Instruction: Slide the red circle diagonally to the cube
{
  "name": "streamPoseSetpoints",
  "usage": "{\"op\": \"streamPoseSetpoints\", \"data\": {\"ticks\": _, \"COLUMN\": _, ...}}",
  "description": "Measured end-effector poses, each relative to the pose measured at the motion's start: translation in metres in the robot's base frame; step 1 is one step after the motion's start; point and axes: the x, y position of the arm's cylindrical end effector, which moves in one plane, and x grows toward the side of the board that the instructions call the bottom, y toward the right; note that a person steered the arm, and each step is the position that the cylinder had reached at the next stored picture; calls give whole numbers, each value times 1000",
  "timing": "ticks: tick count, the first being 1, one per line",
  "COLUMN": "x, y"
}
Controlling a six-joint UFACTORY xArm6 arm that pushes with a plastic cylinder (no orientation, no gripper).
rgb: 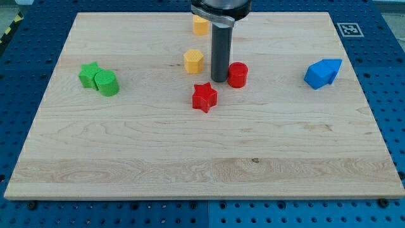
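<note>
Red star (204,97); my tip (219,80) beside red circle (238,75)

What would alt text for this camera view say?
My tip rests just left of the red circle on a wooden board. Nearby lie a red star, two yellow blocks, green blocks and blue blocks.

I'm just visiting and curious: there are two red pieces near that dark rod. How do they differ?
The red circle is a round, upright cylinder; the red star has points. The red circle sits right beside my tip, on the view's right of it; the red star lies apart, below and to the view's left of my tip. Both are the same red and look similar in size.
</note>
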Motion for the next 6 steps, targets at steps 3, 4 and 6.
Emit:
{"op": "streamPoseSetpoints", "data": {"ticks": 3, "x": -21, "y": -11}}
{"op": "streamPoseSetpoints", "data": {"ticks": 4, "x": -14, "y": 2}}
{"op": "streamPoseSetpoints", "data": {"ticks": 6, "x": 15, "y": 60}}
